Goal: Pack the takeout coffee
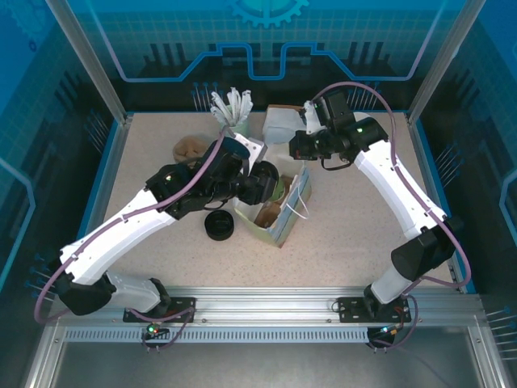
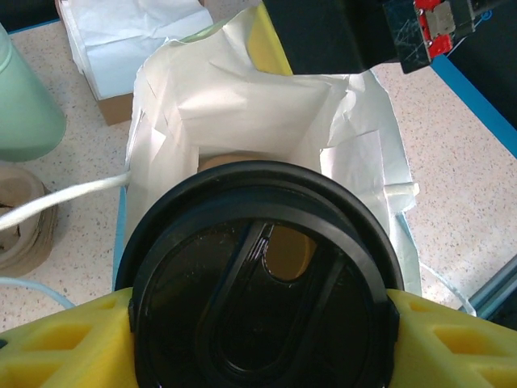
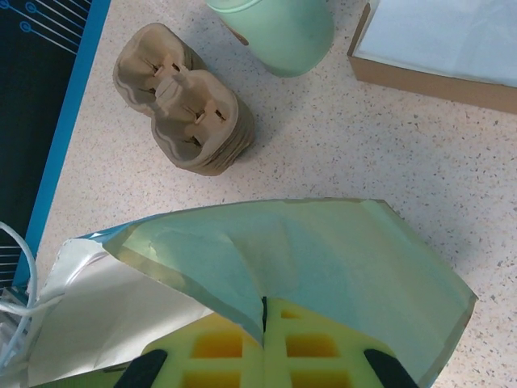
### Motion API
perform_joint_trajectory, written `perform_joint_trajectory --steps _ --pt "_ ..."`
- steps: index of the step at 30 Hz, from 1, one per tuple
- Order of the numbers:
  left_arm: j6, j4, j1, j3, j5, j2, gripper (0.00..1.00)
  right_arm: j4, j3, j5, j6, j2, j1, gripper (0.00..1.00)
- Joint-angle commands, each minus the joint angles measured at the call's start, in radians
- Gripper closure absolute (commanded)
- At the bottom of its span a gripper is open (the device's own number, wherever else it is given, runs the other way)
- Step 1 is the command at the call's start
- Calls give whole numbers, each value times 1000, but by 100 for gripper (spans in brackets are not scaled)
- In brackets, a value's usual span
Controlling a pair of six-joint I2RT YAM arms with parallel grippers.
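Takeout coffee [image 2: 258, 299], black lid up, clamped in the left pincer [image 2: 260, 343], over the open mouth of the paper bag [image 2: 242, 105] at the middle of the table [image 1: 355, 234]. Right pincer [image 3: 264, 343] clenched on the bag's far edge.

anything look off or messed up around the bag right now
Nothing is spilled or broken. Only the paper bag looks rough: its mouth is creased and pulled out of shape where the right pincer pinches the rim. The takeout coffee has its black lid on.
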Motion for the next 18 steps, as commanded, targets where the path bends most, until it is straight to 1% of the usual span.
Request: perform_joint_trajectory --steps 1,8,14,18 --pt "28 115 7 -47 -26 -29 36 28 43 -11 -46 -20 13 100" --pt "30 193 7 -104 -23 -12 36 24 66 -13 -77 -17 12 100" --pt "98 256 8 -116 -48 26 34 69 10 -35 -85 -26 11 100" --pt "109 282 8 -110 -65 54 33 82 -6 -28 -89 -25 10 100"
